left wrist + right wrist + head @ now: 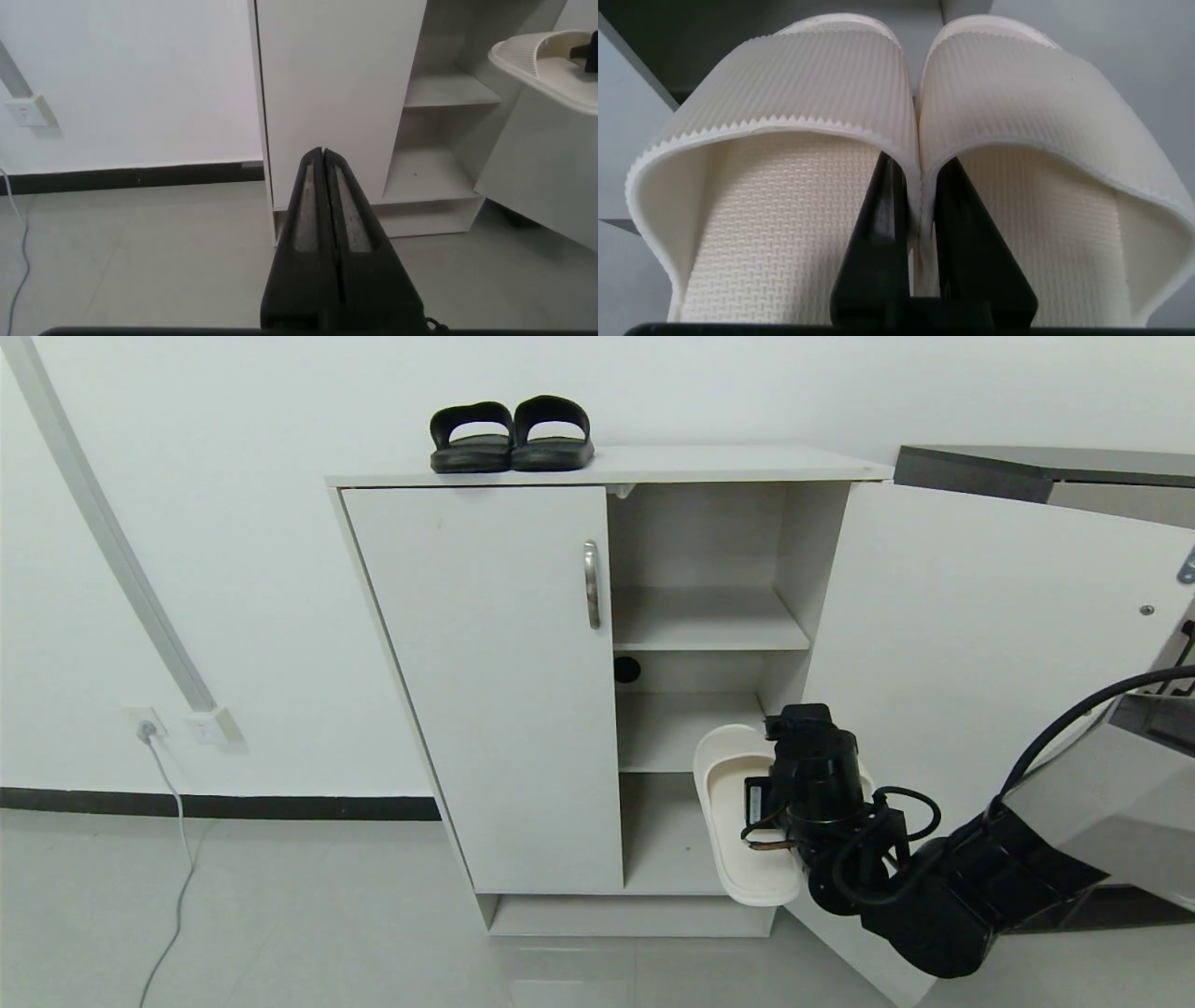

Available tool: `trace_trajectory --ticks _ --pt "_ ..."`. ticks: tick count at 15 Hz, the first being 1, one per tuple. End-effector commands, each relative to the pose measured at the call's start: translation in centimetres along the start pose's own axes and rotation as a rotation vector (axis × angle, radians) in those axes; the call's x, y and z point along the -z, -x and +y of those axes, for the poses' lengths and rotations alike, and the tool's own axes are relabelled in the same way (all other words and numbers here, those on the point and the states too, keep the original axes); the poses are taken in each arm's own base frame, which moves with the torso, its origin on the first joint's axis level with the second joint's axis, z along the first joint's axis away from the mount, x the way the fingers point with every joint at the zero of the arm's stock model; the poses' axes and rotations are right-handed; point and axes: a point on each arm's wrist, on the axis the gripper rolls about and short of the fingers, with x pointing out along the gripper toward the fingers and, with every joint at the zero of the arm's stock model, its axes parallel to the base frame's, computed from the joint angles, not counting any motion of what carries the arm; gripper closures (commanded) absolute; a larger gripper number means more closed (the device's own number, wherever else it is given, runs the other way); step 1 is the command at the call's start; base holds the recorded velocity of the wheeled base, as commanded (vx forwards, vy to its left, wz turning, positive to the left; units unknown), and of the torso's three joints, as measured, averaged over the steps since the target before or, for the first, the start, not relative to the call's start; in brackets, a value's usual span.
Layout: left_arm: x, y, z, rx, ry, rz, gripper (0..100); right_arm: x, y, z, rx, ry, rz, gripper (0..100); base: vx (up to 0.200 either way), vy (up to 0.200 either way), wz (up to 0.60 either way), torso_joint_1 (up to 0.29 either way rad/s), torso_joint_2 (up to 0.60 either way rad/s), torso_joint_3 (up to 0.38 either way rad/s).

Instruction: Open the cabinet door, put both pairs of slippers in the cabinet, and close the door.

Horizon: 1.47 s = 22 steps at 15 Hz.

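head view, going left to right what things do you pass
wall socket → black slippers on top of the cabinet → white slippers held in front of the open compartment → open cabinet door

Right arm [943, 896]: black, bulky rounded links; thin black cables [910, 798] loop at wrist; thick black hose [1074, 709] arcs behind. Left gripper [322, 154], right gripper [915, 187]: black tapering fingers; left's carry grey inset pads [304, 219].
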Motion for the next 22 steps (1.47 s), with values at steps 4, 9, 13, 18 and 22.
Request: trace_trajectory --ticks 4,9,13,18,22 --pt "0.0 0.0 0.0 -0.001 -0.001 0.0 100 0.0 1.2 1.8 -0.057 0.009 -0.012 100 0.0 0.0 0.0 0.0 0.0 0.0" --pt "0.0 0.0 0.0 -0.001 -0.001 0.002 100 1.6 -1.7 5.6 -0.087 -0.004 -0.023 100 0.0 0.0 0.0 0.0 0.0 0.0" --pt "0.0 0.0 0.0 -0.001 -0.003 0.0 100 2.0 -1.8 5.7 -0.089 -0.002 -0.02 100 0.0 0.0 0.0 0.0 0.0 0.0" --pt "0.0 0.0 0.0 -0.001 -0.003 0.002 100 3.5 -2.4 5.9 -0.081 0.01 0.008 100 0.0 0.0 0.0 0.0 0.0 0.0" --pt "0.0 0.0 0.0 -0.001 -0.003 0.002 100 3.6 -2.4 6.0 -0.082 0.013 0.01 100 0.0 0.0 0.0 0.0 0.0 -0.137"
